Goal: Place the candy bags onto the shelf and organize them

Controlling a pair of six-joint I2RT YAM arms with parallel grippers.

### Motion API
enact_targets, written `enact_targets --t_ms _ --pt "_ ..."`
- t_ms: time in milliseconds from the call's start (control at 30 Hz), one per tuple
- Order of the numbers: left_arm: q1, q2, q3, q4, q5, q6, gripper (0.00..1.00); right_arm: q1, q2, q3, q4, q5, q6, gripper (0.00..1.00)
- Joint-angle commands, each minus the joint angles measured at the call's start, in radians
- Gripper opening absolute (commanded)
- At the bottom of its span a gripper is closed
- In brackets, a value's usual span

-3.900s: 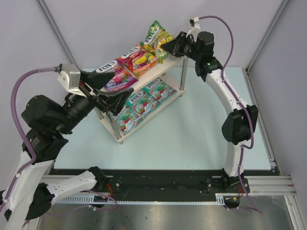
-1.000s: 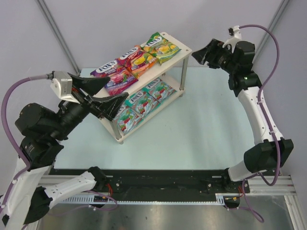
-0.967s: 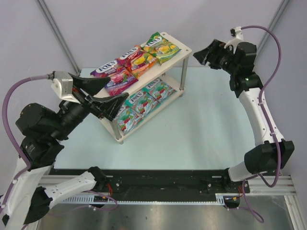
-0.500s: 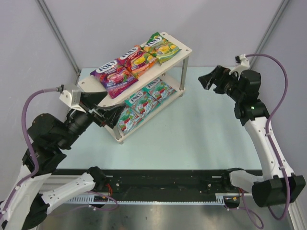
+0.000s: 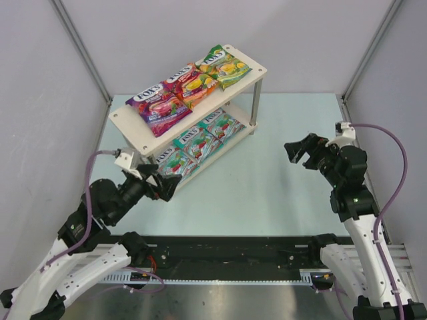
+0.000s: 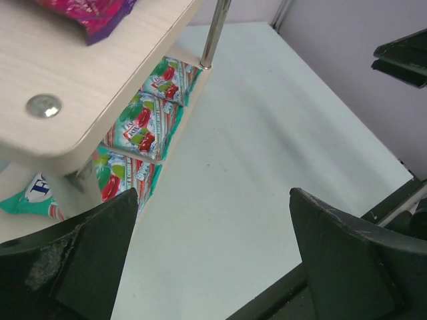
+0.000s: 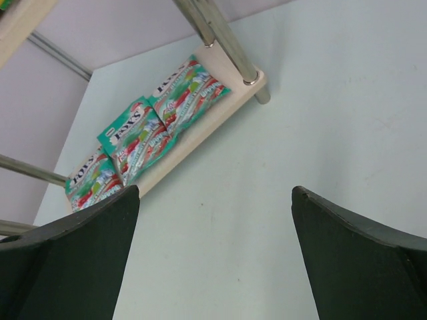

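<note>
The left pincer (image 5: 162,186) is hanging wide open and empty just beside the shelf's (image 5: 131,123) near corner. The right pincer (image 5: 302,149), equally spread, is hovering well apart over the smooth pale-green tabletop (image 5: 267,190). Glossy flat candy bags (image 5: 190,81) are lying on pale wood boards, three above and teal ones below.

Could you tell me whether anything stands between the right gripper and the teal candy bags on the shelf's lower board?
Nothing visible does. Only bare pale table lies between the open right gripper and the teal glossy candy bags on the pale wood shelf's lower board; the thin metal corner post stands beside them, not in front.
</note>
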Motion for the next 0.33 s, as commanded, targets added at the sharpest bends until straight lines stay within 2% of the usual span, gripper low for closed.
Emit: enact_targets --t_ms 0,300 --pt "0.006 -0.097 -0.048 0.063 -0.038 -0.052 1.0 -0.001 -0.044 -0.045 -0.012 0.049 0.005 1.0" --pt "0.006 -0.098 -0.047 -0.011 -0.081 -0.087 1.0 -0.001 -0.021 -0.074 0.011 0.079 0.031 1.0"
